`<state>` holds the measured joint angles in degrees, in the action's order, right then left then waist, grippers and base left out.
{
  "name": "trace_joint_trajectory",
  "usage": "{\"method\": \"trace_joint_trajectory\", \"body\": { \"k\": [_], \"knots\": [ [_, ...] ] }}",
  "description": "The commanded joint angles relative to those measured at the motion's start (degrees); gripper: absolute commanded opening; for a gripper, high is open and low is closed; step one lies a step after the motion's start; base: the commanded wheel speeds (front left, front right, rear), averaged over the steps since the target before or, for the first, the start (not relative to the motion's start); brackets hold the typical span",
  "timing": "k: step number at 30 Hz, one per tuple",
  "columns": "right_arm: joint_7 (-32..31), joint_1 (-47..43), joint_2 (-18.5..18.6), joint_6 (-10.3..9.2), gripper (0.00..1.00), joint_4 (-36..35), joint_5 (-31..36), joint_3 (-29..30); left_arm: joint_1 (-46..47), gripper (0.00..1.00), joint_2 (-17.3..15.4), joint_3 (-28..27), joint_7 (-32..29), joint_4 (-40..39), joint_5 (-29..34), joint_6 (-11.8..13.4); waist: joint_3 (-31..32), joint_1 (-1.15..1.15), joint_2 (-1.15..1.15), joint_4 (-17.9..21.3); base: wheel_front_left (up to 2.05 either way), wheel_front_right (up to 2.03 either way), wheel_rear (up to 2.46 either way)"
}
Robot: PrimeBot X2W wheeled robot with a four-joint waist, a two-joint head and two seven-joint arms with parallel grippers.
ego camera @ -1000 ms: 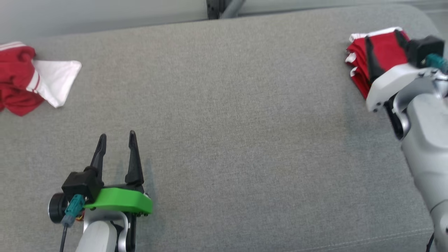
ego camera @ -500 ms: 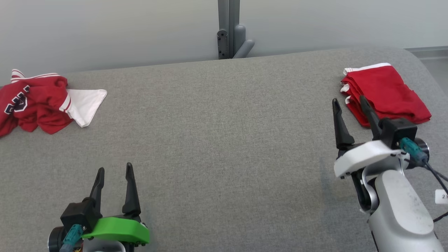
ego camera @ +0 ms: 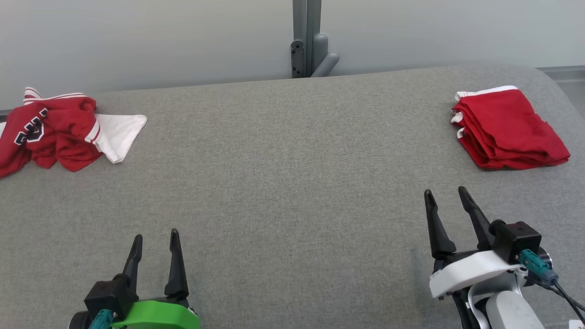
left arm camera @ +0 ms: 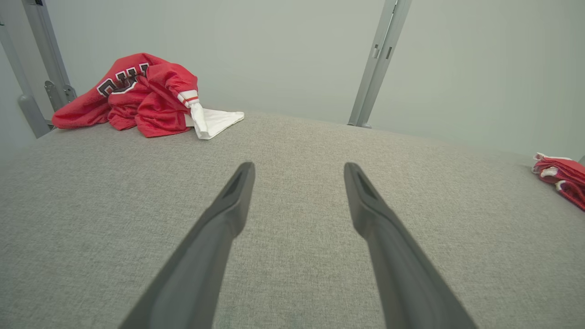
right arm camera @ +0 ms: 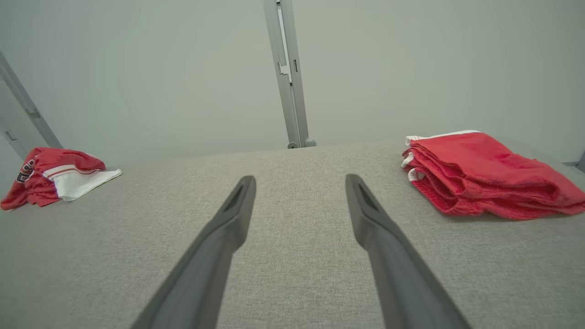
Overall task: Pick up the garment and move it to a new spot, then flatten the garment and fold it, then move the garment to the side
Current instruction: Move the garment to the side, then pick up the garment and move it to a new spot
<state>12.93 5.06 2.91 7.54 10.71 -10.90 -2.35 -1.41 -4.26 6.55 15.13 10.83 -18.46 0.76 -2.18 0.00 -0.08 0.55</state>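
Since a second ago my right pincer (ego camera: 444,192) has drawn back off the folded red garment (ego camera: 509,130). It lay over the cloth then, and now it hangs well apart from it, on the near side. My head has also tipped up, so the whole head view has shifted and more of the grey post (ego camera: 307,36) shows behind the far edge of the table (ego camera: 292,183).

The folded red garment lies flat on the table, far to the right of the post, close to the rounded right end of the surface. It is a neat stack of layers, with a white band along its far edge and bits of white trim showing on the side toward the post. It lies free of both pincers.

My right pincer is spread wide and holds nothing. It points toward the wall (ego camera: 137,41), to the right of the post and nearer to me than the garment. My left pincer (ego camera: 156,234) is spread too and empty, to the left of the post, over bare grey fabric on the near side of the table.

Far to the left of the post, near the table's back edge, a crumpled red jersey (ego camera: 50,137) with dark lettering lies in a heap. It touches a white cloth (ego camera: 119,132) on the side toward the post.
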Motion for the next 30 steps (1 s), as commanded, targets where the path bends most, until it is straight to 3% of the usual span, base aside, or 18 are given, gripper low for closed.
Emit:
{"method": "trace_joint_trajectory", "body": {
  "k": [1, 30],
  "knots": [
    [0.0, -0.66, 0.05, -0.1, 1.0, -0.54, -0.58, -0.38, -0.33, 1.0, 0.13, -0.03, 0.03, -0.02, 0.17, -0.22, -0.14, 0.0, 0.08, 0.01, 0.0, 0.0, 0.0],
    [-1.1, -3.24, 0.02, -0.1, 1.0, -1.39, -1.77, -2.86, -0.37, 1.0, 0.92, -0.19, 0.04, 1.76, 2.27, -1.71, 1.4, 0.0, 0.08, -0.49, 0.0, 0.0, 0.0]
  ]
}}
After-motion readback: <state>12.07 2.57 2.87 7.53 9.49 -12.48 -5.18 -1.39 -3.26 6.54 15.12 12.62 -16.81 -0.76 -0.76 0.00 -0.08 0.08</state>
